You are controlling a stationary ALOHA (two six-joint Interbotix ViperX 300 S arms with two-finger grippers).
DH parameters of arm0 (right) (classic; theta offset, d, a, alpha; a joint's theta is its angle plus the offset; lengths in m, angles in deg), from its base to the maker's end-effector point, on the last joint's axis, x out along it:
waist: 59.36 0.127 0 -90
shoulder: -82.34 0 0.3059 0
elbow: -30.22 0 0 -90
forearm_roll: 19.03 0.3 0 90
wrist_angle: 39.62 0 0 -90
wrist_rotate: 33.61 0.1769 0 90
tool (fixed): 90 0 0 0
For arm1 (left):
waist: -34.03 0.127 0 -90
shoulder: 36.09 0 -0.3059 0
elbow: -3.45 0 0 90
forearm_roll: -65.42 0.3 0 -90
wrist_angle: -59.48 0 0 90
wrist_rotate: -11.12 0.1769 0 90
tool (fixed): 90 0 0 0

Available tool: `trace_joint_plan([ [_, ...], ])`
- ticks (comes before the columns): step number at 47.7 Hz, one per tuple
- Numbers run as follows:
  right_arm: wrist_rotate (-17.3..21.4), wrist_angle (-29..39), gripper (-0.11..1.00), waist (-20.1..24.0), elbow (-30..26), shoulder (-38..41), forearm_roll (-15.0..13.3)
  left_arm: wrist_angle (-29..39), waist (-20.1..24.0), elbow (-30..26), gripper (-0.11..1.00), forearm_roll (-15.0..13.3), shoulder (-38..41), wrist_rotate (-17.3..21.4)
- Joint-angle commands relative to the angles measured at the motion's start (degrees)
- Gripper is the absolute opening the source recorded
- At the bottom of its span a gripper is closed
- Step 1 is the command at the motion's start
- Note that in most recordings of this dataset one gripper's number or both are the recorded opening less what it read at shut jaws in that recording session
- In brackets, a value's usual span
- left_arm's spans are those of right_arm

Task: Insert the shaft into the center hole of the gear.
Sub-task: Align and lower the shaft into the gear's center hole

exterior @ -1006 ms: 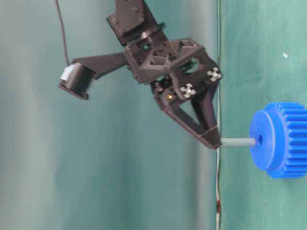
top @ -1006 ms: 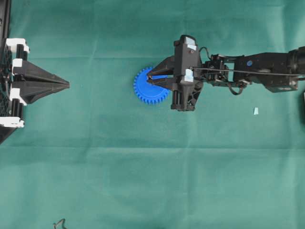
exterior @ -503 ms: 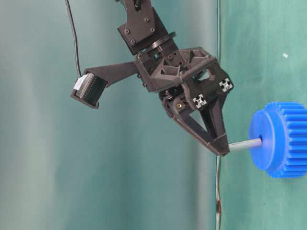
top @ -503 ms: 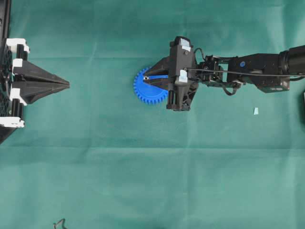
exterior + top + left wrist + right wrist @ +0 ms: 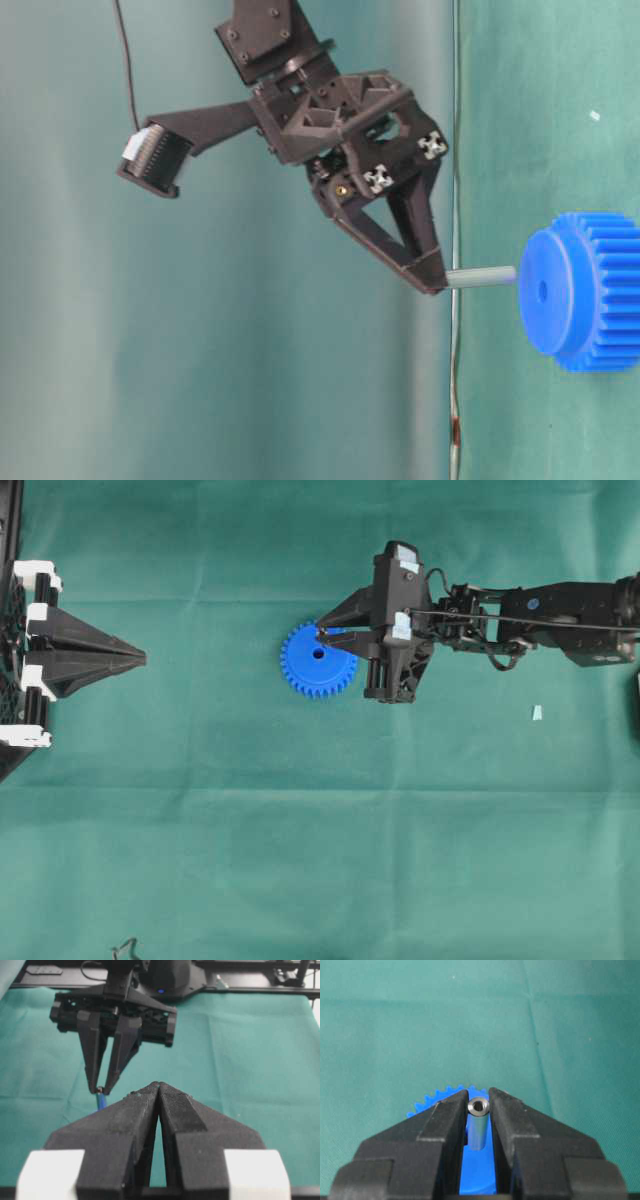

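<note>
one shaft (image 5: pixel 481 277), one gear (image 5: pixel 318 659), two hands

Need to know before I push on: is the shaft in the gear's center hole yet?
Out. In the table-level view the shaft, held by the right gripper, ends short of the gear, and the center hole is open.

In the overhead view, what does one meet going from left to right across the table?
Left gripper → gear → right gripper, holding the shaft → small pale scrap.
</note>
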State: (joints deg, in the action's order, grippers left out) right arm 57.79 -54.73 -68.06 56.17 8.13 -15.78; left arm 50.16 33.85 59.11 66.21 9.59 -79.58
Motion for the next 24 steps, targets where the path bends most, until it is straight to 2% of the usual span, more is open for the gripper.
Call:
trace_joint_plan([
  [1, -0.1, -0.5, 0.16, 0.2, -0.6, -1.7, -0.2, -0.3, 0.1, -1.4, 0.0, 0.2, 0.5, 0.0],
  [24, 0.5, -4.1, 0.16, 1.1, -1.6, 2.3, 0.2, -0.3, 0.1, -1.3, 0.0, 0.2, 0.5, 0.0],
])
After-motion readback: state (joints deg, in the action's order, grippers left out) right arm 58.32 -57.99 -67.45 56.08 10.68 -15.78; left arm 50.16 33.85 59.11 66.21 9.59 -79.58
